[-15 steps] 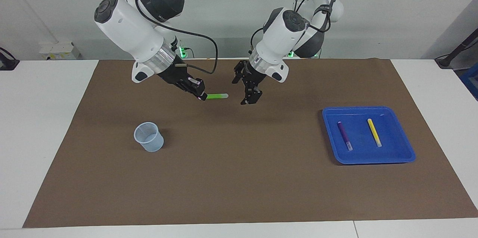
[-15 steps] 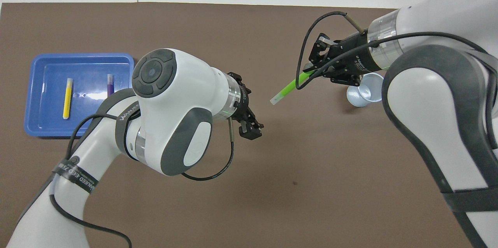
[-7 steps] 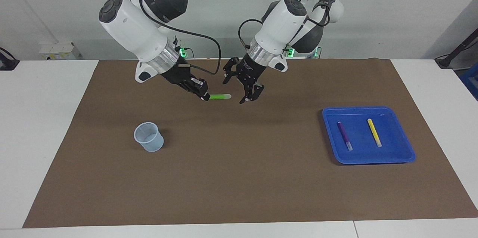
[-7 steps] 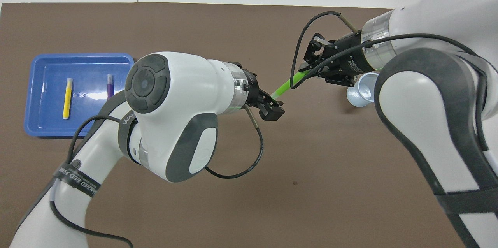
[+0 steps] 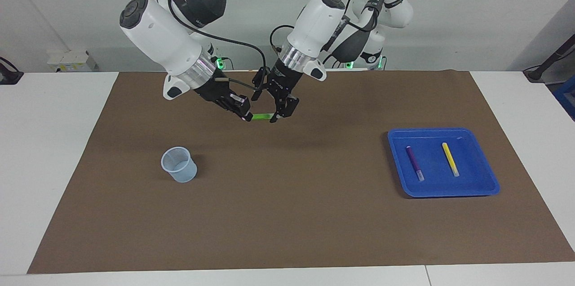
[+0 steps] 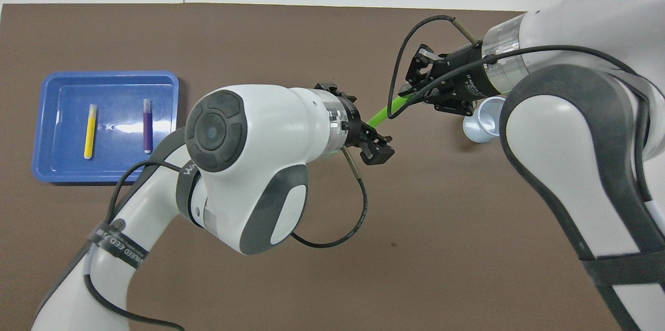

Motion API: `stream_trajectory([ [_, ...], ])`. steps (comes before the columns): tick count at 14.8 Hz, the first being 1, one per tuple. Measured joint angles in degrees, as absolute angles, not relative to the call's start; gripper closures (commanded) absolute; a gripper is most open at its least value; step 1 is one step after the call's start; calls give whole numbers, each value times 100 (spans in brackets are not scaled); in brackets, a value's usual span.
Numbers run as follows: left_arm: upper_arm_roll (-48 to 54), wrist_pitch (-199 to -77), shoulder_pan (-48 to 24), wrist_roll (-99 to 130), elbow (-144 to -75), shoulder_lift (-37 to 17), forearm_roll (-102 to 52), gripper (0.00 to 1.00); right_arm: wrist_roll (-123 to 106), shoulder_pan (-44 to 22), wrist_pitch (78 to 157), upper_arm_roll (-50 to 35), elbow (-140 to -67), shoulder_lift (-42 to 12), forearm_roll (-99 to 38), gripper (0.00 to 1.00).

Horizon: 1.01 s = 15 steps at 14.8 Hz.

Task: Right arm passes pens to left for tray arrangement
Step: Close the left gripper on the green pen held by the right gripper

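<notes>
Green pen [image 5: 259, 116] held level in air over the mat [image 5: 287, 214], pinched by right gripper [image 5: 245, 115]. Left gripper [image 5: 275, 116] at its free end, jaws spread around it. Purple pen [image 5: 414, 162], yellow pen [image 5: 449, 159] in tray [image 5: 487, 187], left arm's end.

We counted three pens: green [image 5: 259, 116], purple [image 5: 414, 162] and yellow [image 5: 450, 159]. We saw one blue tray [image 5: 485, 178], one pale cup [image 5: 179, 165], one brown mat [image 5: 287, 214] and two robot arms.
</notes>
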State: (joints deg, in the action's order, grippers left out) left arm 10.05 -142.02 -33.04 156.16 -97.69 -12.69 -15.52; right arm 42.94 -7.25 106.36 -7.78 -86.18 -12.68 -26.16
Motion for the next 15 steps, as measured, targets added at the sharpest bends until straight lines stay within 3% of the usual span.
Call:
stream_trajectory([
  [2,1004,-14324,-3314,15616,-9808,-1269,-1384,29,4294,-725,10636,-778,-8623,-1268,-2616,100],
  [6,1004,-14444,-3357,15607,-9846,-1272,-1227,30,4294,-725,10636,-778,-8625,-1268,-2616,100],
  [8,1004,-14544,-3404,15608,-9869,-1314,-1026,38,4294,-725,10636,-777,-8627,-1268,-2616,100],
  [11,1004,-14628,-3440,15608,-9866,-1373,-990,59,4294,-725,10637,-777,-8627,-1268,-2616,100],
  [15,996,-14625,-3440,15603,-9846,-1373,-962,61,4294,-725,10637,-777,-8627,-1268,-2616,100],
])
